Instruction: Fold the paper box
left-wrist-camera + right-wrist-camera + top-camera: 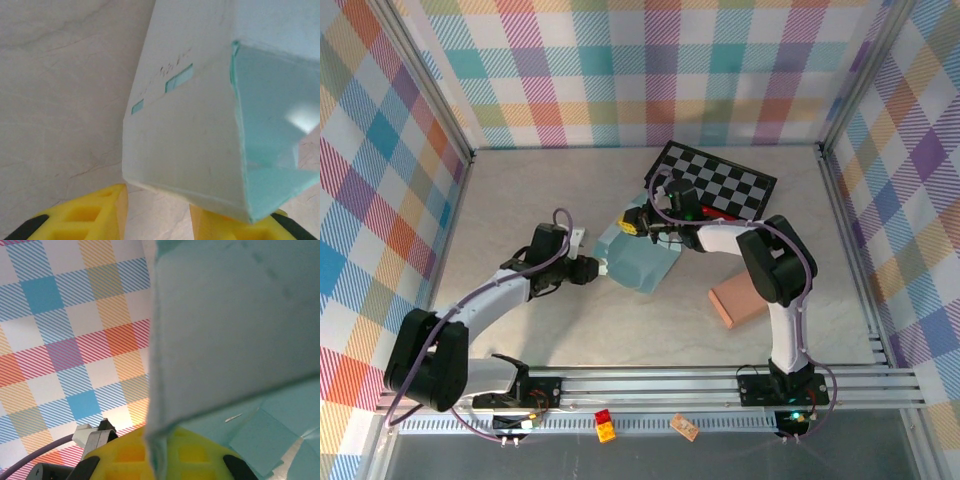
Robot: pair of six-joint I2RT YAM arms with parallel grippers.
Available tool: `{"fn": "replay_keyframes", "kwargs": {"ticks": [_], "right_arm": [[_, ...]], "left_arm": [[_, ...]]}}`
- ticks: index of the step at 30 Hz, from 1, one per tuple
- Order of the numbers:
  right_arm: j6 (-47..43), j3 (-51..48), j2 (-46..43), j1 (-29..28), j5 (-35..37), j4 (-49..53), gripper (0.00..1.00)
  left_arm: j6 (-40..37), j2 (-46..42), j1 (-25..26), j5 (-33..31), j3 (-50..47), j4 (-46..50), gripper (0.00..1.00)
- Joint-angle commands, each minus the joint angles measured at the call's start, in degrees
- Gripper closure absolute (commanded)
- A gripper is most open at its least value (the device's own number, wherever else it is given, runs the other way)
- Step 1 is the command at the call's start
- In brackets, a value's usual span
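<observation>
The pale teal paper box [640,257] lies partly folded in the middle of the table. My left gripper [601,268] sits at its left edge. In the left wrist view the yellow fingers [85,216] stand open, bare table shows in the gap, and the box's lower corner [200,145] hangs just over the right finger. My right gripper [636,222] is at the box's far edge. Its yellow fingers [125,457] are shut on a thin upright panel of the box [225,330], whose edge runs down between them.
A black-and-white checkerboard [717,184] lies behind the box at the back right. A pink block [738,301] rests to the right of the box. A small red-and-yellow brick [605,426] and a brown piece [684,428] sit by the front rail.
</observation>
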State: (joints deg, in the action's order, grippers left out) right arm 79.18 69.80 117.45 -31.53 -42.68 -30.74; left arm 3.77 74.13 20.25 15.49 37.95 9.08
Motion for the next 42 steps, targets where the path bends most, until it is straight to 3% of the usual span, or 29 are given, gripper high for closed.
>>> {"fn": "replay_keyframes", "kwargs": {"ticks": [1, 8, 14, 42], "right_arm": [[-3.4, 2.5, 1.3, 1.1, -5.2, 4.9, 1.00], [-5.5, 5.3, 1.8, 2.7, -8.7, 9.8, 1.00], [-4.4, 4.9, 2.0, 2.6, -8.3, 8.9, 1.00], [0.0, 2.6, 3.9, 0.7, -2.0, 0.3, 1.00]], "left_arm": [[-5.4, 1.0, 0.8, 2.9, 3.1, 0.8, 0.61], [-11.8, 2.6, 0.8, 6.6, 4.7, 0.9, 0.63], [-11.3, 5.6, 1.3, 8.0, 6.6, -0.3, 0.64], [-1.8, 10.0, 3.8, -1.5, 7.3, -5.9, 0.69]]}}
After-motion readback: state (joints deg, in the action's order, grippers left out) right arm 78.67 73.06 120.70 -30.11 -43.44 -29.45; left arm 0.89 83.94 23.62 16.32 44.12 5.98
